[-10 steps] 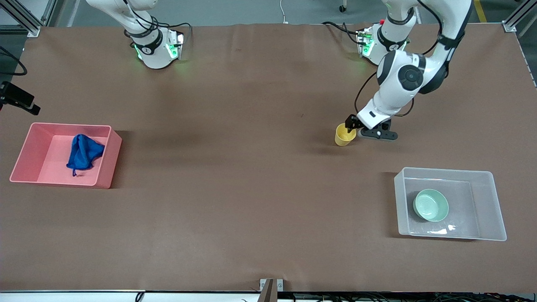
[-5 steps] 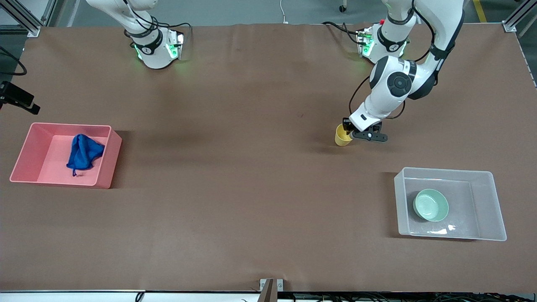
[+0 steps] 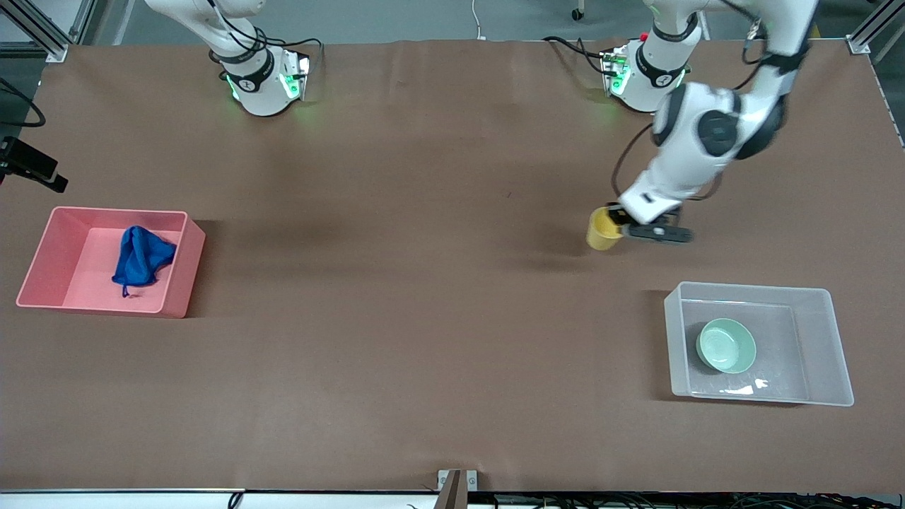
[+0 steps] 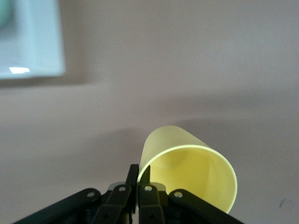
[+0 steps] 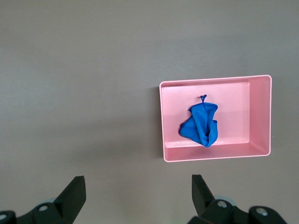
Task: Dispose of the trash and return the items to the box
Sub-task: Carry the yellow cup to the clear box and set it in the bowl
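Shifting toward the left arm's end of the surface since a second ago, yellow cup (image 3: 602, 230) is now pinched by its rim in left tool (image 3: 622, 225), whose fingers were spread then. Clear box (image 3: 820, 295), holding mint bowl (image 3: 726, 346), is lying nearer the front camera than the cup. Right tool (image 5: 135, 198) is waiting spread, high above pink bin (image 3: 175, 300) containing blue trash (image 3: 141, 256).

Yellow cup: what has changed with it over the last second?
The left gripper shut on the yellow cup's rim and carried it toward the clear box. The green bowl, blue cloth in the pink bin, and the open right gripper stayed put.
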{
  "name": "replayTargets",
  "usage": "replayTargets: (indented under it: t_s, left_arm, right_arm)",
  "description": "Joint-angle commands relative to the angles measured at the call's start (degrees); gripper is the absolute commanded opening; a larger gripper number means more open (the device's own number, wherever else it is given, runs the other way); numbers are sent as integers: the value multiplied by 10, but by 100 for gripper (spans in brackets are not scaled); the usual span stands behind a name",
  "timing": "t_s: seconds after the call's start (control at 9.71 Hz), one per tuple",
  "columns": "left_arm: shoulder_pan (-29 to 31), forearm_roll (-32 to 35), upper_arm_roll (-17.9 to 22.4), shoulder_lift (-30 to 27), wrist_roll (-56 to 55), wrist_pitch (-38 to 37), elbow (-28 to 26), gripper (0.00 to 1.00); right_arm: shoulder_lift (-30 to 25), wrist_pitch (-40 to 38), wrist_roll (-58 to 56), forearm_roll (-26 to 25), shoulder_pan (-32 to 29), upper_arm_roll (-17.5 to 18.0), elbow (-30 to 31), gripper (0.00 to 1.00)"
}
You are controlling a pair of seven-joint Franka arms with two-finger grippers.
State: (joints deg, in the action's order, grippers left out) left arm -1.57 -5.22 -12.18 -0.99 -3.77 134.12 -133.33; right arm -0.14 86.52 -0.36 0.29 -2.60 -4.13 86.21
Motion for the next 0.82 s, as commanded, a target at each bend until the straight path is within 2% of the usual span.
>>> replayTargets:
  t_s: [0.0,0.21,0.41,0.62,0.72]
  left_arm:
    - [1,12,77,45,52,-93,134,0]
    - [2,11,135,120,90,-98,251,0]
    - [2,4,183,224,153,-99,370,0]
    - [2,-25,210,322,170,-125,479,0]
    - [2,-39,231,359,194,-147,503,0]
  right_arm:
    - [0,-5,-6,-6,-4,3,-3,100]
    - [-1,-5,-5,-6,-3,3,-2,100]
    - [0,-5,-5,-6,-3,4,-2,100]
    - [0,-5,-5,-6,-3,3,-3,100]
    - [-1,-5,-5,-6,-3,3,-2,100]
